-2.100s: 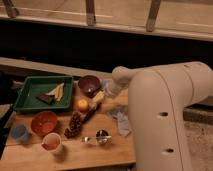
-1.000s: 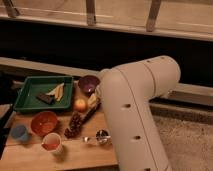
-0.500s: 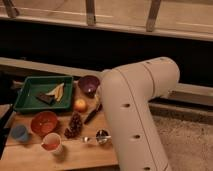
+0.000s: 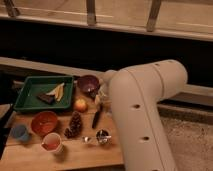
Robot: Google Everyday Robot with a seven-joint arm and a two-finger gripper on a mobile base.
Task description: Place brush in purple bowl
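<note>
The brush (image 4: 96,117) is a slim dark stick, slanting on the wooden table (image 4: 30,157) just right of a pine cone. Its upper end reaches up to my gripper (image 4: 101,98), which is at the end of the big white arm (image 4: 145,110). I cannot tell whether the gripper touches or holds the brush. The purple bowl (image 4: 88,84) stands upright just up and left of the gripper, close to it. The bowl looks empty.
A green tray (image 4: 30,95) with a dark flat bar and a yellow piece sits at the left. An orange fruit (image 4: 80,105), pine cone (image 4: 75,125), orange-red bowl (image 4: 44,122), blue cup (image 4: 20,132), white cup (image 4: 51,142) and metal spoon (image 4: 100,136) are on the table. The arm hides the table's right side.
Since the oldest frame my arm has swung left and closer, now covering the table's right part and a grey cloth there. In the last second my gripper has moved down and mostly closed.
</note>
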